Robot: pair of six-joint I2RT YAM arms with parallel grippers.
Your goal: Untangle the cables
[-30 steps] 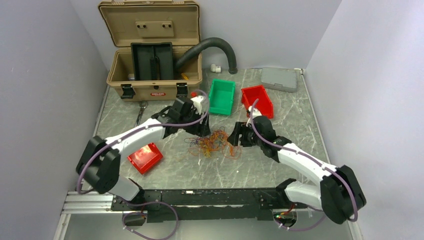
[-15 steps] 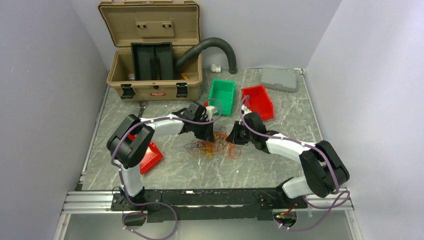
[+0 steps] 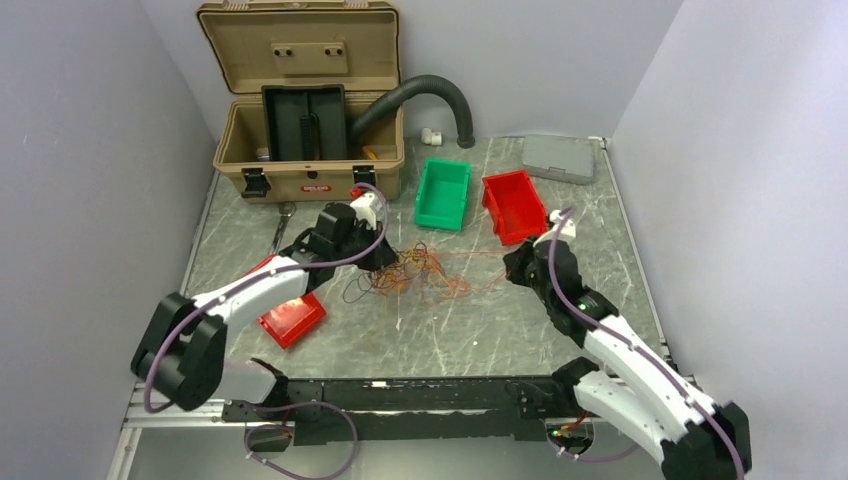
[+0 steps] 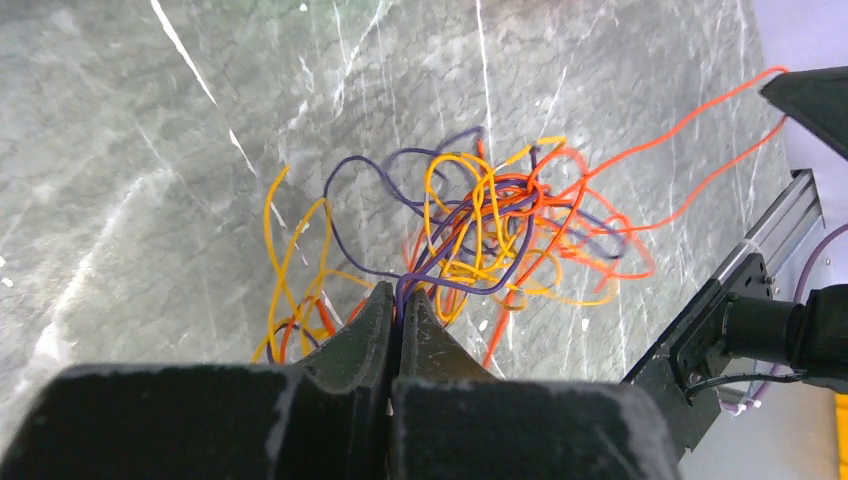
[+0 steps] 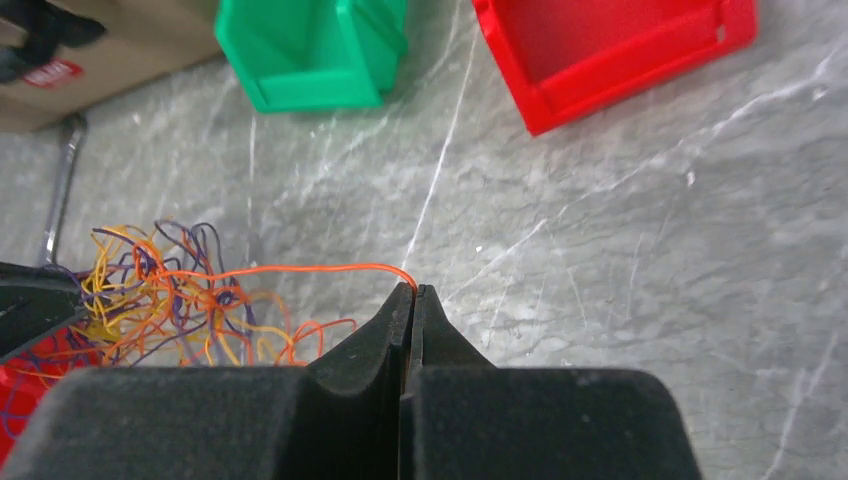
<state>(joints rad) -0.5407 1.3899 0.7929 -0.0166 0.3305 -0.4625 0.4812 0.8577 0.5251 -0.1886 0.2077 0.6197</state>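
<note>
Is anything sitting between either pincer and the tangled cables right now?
Nothing visible does. The left pincer is shut on a purple strand at the edge of the cables, and the right pincer is shut on an orange strand stretching from the tangle across the table.

Red label point(image 3: 316, 187) on the tan toolbox point(image 3: 290, 172) front — white lettering too small to read, nothing else legible

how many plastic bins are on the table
3: a green plastic bin at back centre, a red plastic bin right beside it, a second red plastic bin partly under the left arm. The open tan case could hide more.
</note>
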